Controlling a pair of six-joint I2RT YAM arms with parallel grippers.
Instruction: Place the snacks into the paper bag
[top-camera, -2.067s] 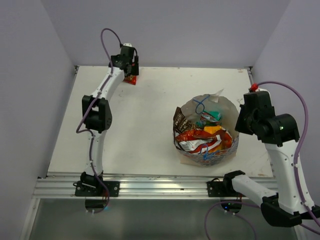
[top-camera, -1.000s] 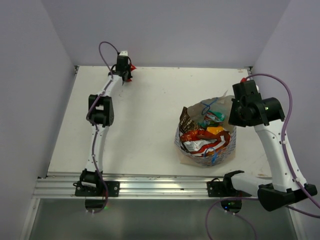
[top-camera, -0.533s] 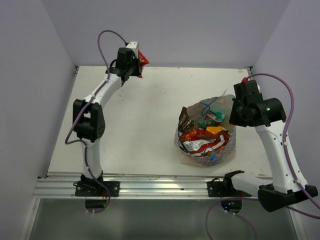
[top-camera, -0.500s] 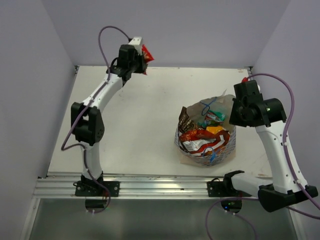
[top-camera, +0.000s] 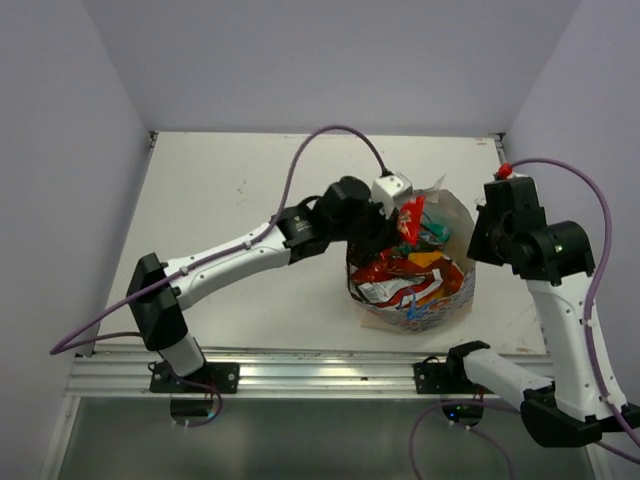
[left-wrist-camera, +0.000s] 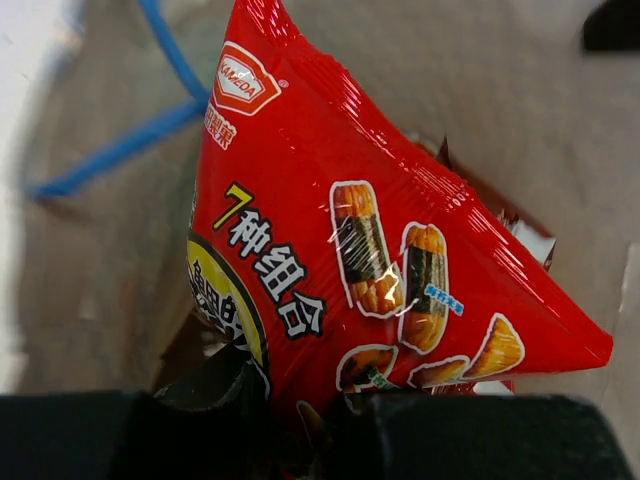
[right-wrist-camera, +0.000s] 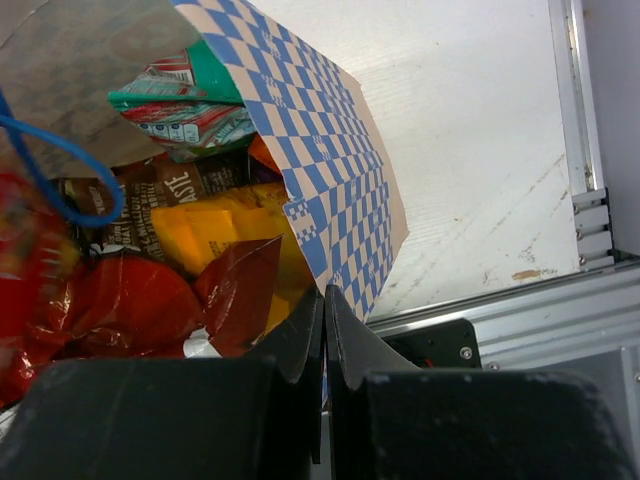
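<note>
My left gripper is shut on a small red snack packet, which hangs over the mouth of the paper bag. From above, the packet sits over the back middle of the bag's mouth. The bag's pale inner wall and a blue cord handle lie behind it. My right gripper is shut on the bag's blue-checked right rim. Inside lie other snacks: a teal packet, a brown one, an orange-yellow one and red chip bags.
The bag stands right of centre on the white table. An aluminium rail runs along the near edge. Grey walls close in the left, back and right sides. The left arm's purple cable arches over the table.
The left arm has swung from the far-left back corner across to the bag, carrying the red packet. The right arm has shifted slightly, still gripping the bag's rim.
</note>
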